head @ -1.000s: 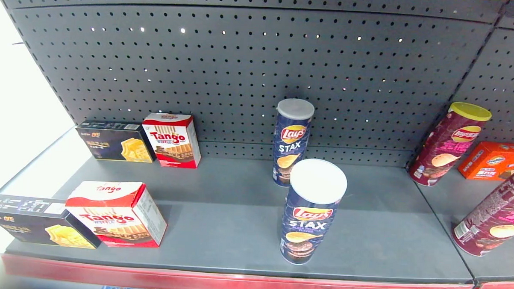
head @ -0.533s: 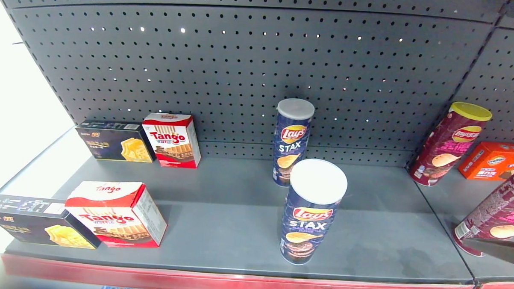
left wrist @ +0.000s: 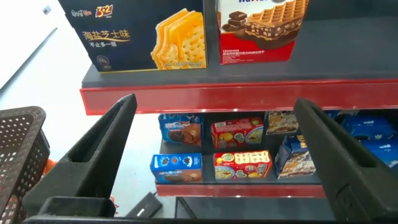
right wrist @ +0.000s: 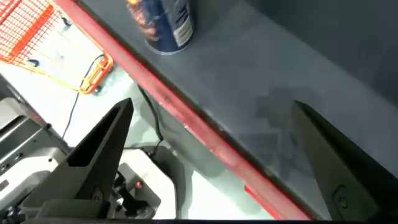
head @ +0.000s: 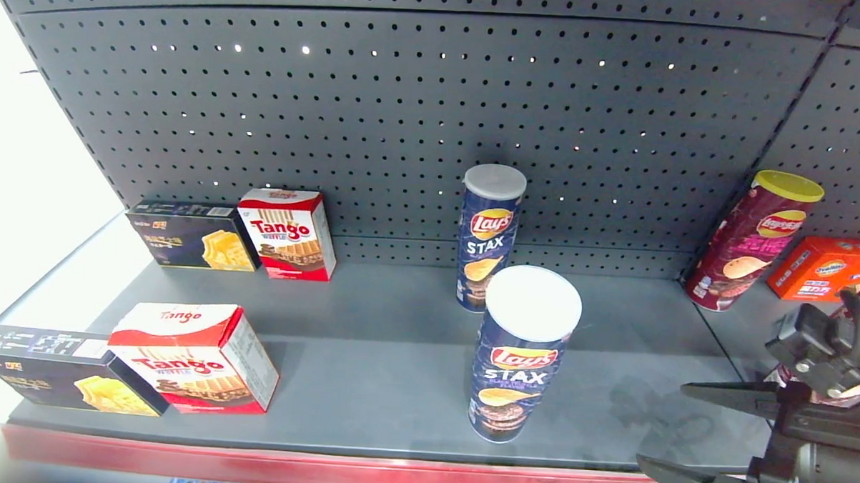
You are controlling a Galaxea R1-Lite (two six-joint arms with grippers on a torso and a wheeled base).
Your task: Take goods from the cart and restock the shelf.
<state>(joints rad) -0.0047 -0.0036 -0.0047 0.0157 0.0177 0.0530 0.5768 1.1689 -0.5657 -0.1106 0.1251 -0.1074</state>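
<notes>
Two dark blue chip cans stand on the grey shelf [head: 368, 382], one near the front [head: 523, 352] and one at the back [head: 489, 233]. My right gripper [head: 660, 423] is open and holds nothing, at the shelf's front edge to the right of the front can. In the right wrist view its open fingers [right wrist: 211, 104] hover over the red shelf lip [right wrist: 186, 118], with the front can [right wrist: 163, 25] beyond. My left gripper [left wrist: 214, 99] is open and holds nothing, below the shelf's front left, facing a black cracker box [left wrist: 143, 34] and a wafer box [left wrist: 261, 28].
Wafer boxes [head: 195, 358] [head: 287, 233] and black cracker boxes [head: 64, 379] [head: 190, 237] fill the shelf's left. A maroon can [head: 752, 238] and an orange box [head: 826, 268] stand on the right. An orange wire cart [right wrist: 37, 37] is on the floor. A dark basket [left wrist: 22, 155] and a lower shelf of biscuit boxes [left wrist: 239, 149] sit below.
My right gripper has come into the head view at the bottom right and now reaches over the shelf's front edge. The goods on the shelf have not moved.
</notes>
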